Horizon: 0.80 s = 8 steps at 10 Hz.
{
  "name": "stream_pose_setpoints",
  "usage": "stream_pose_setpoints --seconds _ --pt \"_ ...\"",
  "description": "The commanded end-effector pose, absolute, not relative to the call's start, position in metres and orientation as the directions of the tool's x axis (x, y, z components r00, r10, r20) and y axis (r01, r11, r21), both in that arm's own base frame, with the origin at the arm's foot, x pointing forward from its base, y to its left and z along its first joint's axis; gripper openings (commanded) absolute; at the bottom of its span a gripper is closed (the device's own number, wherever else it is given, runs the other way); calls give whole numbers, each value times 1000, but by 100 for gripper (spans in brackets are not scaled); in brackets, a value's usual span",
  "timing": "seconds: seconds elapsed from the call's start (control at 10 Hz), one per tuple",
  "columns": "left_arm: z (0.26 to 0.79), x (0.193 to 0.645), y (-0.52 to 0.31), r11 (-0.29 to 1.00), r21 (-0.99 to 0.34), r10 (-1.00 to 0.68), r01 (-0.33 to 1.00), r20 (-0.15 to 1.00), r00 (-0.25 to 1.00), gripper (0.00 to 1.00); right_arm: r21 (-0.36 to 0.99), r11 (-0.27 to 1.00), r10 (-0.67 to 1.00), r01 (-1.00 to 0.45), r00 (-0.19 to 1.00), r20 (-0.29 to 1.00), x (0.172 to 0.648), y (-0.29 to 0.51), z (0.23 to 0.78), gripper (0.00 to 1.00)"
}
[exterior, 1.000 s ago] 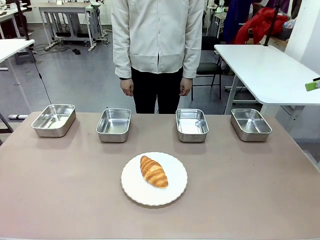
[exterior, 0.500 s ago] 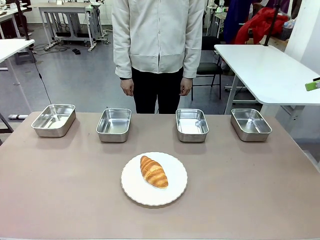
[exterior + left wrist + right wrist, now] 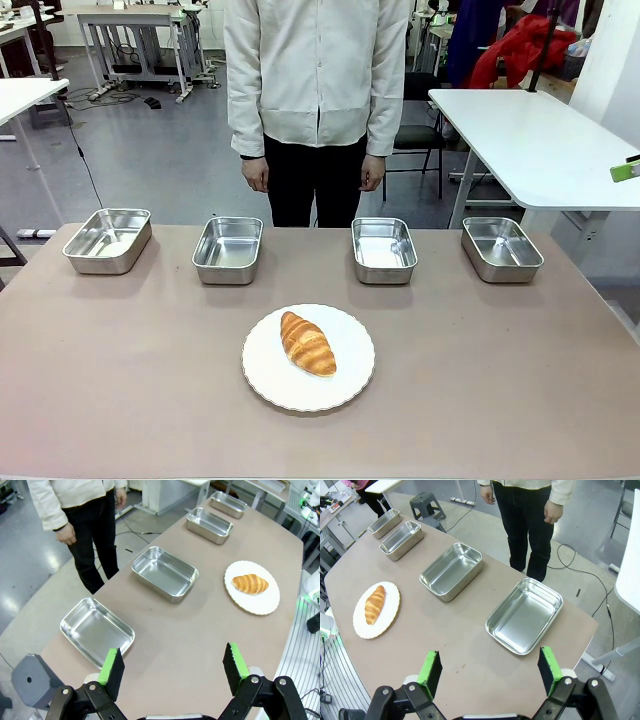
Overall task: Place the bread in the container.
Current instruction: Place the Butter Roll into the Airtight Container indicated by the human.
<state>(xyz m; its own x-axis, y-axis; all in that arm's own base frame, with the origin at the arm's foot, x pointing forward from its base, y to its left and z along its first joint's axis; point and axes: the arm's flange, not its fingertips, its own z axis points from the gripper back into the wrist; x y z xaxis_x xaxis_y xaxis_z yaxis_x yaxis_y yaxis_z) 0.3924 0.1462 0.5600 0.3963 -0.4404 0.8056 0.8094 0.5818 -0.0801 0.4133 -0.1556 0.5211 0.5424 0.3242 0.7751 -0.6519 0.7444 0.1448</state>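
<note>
Count four pans [image 3: 108, 240] in a row beyond the plate [image 3: 350, 378], one bread [image 3: 307, 343], one person [image 3: 316, 80] standing past them. Find the bread lying on the plate, apart from every pan. Note bare desk [image 3: 120, 400] all round the plate, out to both side edges. See bare steel bottoms in all four pans. Read left jaws as spread wide, gripping nothing; right jaws likewise.

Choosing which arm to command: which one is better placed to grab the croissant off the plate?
Left, but barely. The left gripper and right gripper both hang open over opposite ends of the table. The plate holding the croissant sits just left of middle in the front view.
</note>
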Motion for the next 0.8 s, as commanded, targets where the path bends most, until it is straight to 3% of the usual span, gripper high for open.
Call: stream_pose_setpoints --seconds 0.0,0.7 --pt "561 392 145 575 -76 -435 815 815 383 100 140 738 319 -660 525 789 415 -155 522 100" --pt "561 392 145 575 -76 -435 815 815 383 100 140 738 319 -660 525 789 415 -155 522 100"
